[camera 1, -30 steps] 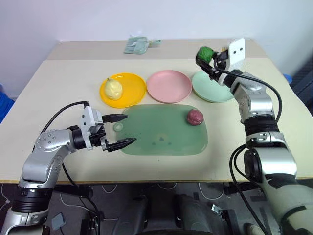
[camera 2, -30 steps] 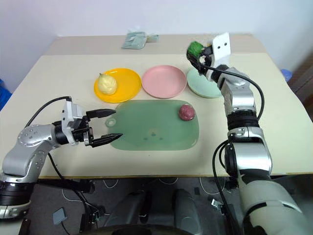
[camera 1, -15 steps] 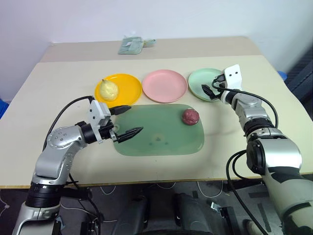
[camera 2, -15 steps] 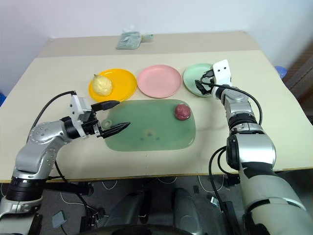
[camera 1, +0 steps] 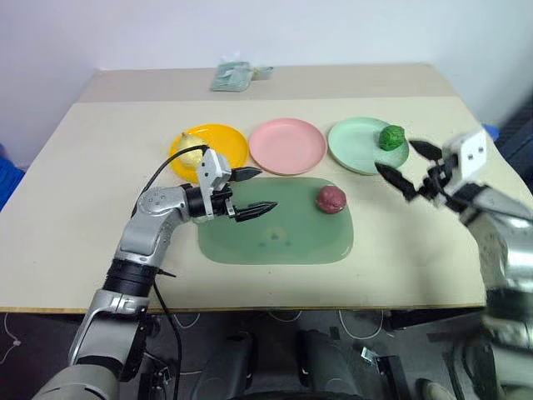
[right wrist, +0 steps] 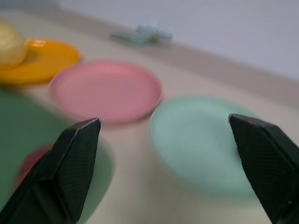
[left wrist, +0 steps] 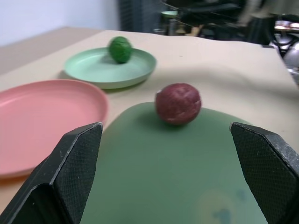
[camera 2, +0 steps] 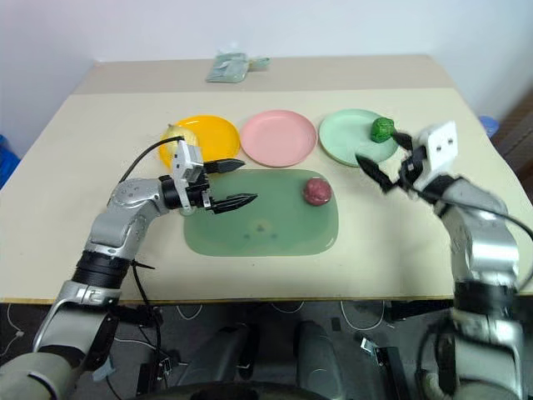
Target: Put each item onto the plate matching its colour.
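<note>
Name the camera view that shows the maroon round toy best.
The left wrist view: the maroon toy sits close and sharp on the dark green mat. Both eye views show it small from above; the right wrist view catches a blurred edge.

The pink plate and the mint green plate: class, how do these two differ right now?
The pink plate is empty, while the mint green plate carries the dark green bumpy toy. The pink plate sits in the middle of the row; the mint green plate sits at the end on the robot's right. Both are round, of like size.
</note>
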You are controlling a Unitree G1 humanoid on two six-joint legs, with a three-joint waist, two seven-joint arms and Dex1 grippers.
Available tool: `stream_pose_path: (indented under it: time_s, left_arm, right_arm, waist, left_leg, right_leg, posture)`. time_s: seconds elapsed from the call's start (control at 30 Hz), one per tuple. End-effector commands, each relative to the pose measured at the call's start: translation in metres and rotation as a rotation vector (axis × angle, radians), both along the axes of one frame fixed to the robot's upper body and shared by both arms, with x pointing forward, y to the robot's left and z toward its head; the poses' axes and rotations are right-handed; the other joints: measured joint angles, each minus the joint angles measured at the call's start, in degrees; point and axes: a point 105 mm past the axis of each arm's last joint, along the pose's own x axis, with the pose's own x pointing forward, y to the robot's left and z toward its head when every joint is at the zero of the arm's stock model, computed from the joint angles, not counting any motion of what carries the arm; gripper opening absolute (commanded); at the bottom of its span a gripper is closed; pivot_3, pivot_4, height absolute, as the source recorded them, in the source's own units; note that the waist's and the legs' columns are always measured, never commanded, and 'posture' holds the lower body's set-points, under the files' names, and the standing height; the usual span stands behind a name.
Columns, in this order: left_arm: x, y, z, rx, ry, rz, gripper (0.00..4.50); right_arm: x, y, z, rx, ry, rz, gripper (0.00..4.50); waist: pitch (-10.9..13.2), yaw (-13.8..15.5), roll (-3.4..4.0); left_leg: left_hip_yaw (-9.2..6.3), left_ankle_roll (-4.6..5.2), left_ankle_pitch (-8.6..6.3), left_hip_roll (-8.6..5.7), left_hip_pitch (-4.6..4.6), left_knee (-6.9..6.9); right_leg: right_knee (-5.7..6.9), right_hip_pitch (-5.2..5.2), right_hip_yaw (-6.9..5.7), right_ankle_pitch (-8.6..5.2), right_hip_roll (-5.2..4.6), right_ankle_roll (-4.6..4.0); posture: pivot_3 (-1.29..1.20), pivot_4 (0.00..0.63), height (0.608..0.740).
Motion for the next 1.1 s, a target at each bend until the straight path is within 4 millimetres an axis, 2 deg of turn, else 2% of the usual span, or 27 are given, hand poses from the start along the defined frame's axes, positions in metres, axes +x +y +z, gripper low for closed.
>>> stream_pose_path:
  time_s: [0.03,0.1,0.2,0.3,0.4,0.63,0.97,1.0,1.03,1.1]
  left_arm:
    - [-0.008,0.012,0.018,-0.018,-0.038,-0.041,4.5]
    - [-0.015,0.02,0.02,-0.005,-0.03,-0.057,4.5]
    - [-0.027,0.033,0.021,0.033,-0.024,-0.073,4.5]
    - [-0.035,0.04,0.023,0.04,-0.021,-0.069,4.5]
    - [-0.044,0.044,0.024,0.045,-0.018,-0.068,4.5]
    - [-0.058,0.053,0.024,0.057,-0.007,-0.035,4.5]
    - [-0.065,0.055,0.023,0.048,-0.004,0.009,4.5]
    - [-0.066,0.056,0.023,0.047,-0.004,0.014,4.5]
    - [-0.065,0.056,0.023,0.045,-0.003,0.022,4.5]
    - [-0.065,0.059,0.024,0.039,-0.001,0.041,4.5]
  right_arm:
    - [-0.025,0.022,0.02,-0.008,-0.081,0.016,4.46]
    - [-0.029,0.032,0.012,0.004,-0.07,0.015,4.46]
    - [-0.025,0.048,-0.002,0.012,-0.046,0.035,4.46]
    - [-0.016,0.065,-0.014,0.03,-0.016,0.087,4.46]
    - [-0.006,0.075,-0.026,0.035,0.013,0.118,4.46]
    - [0.017,0.076,-0.05,0.005,0.067,0.144,4.46]
    - [0.029,0.079,-0.071,0.029,0.128,0.178,4.46]
    - [0.03,0.08,-0.072,0.032,0.131,0.18,3.92]
    - [0.031,0.081,-0.073,0.039,0.135,0.182,3.7]
    - [0.033,0.082,-0.072,0.046,0.131,0.184,2.76]
  waist:
    - [0.0,-0.3,0.0]
    - [0.0,-0.8,-0.01]
    - [0.0,-0.9,-0.01]
    - [0.0,-0.5,-0.02]
    - [0.0,-0.2,-0.05]
    - [0.0,0.2,-0.04]
    - [0.0,0.5,-0.04]
    - [0.0,0.5,-0.04]
    - [0.0,0.5,-0.04]
    - [0.0,0.5,-0.04]
  left_leg:
    - [0.0,-0.01,0.01,0.01,0.05,0.01]
    - [-0.03,-0.03,0.01,0.08,0.12,-0.01]
    - [-0.01,-0.02,0.01,0.07,0.14,-0.06]
    - [-0.01,-0.02,0.01,0.07,0.13,-0.06]
    - [-0.04,-0.01,0.0,0.03,0.13,-0.01]
    - [-0.04,0.0,0.0,0.05,0.14,-0.06]
    - [-0.04,-0.01,0.0,0.05,0.16,-0.05]
    - [-0.04,-0.01,0.0,0.05,0.17,-0.06]
    - [-0.04,-0.01,0.0,0.05,0.16,-0.06]
    - [-0.04,-0.01,0.0,0.05,0.17,-0.06]
  right_leg:
    - [0.05,0.02,0.0,0.0,0.0,-0.01]
    - [0.05,0.1,-0.04,-0.02,0.04,-0.03]
    - [0.01,0.1,-0.02,-0.03,0.04,-0.04]
    - [0.0,0.1,-0.04,-0.03,0.03,-0.05]
    - [-0.04,0.17,-0.1,-0.03,-0.01,-0.05]
    - [-0.06,0.15,-0.11,-0.03,0.01,-0.06]
    - [-0.06,0.17,-0.11,-0.03,0.02,-0.06]
    - [-0.05,0.17,-0.11,-0.03,0.02,-0.06]
    - [-0.05,0.17,-0.11,-0.03,0.02,-0.06]
    - [-0.06,0.17,-0.1,-0.03,0.02,-0.06]
  posture:
    - [0.0,0.15,0.74]
    - [0.0,0.15,0.74]
    - [0.0,0.15,0.74]
    - [0.0,0.15,0.74]
    - [0.0,0.15,0.74]
    - [0.0,0.15,0.74]
    - [0.0,0.15,0.74]
    - [0.0,0.15,0.74]
    - [0.0,0.15,0.74]
    - [0.0,0.15,0.74]
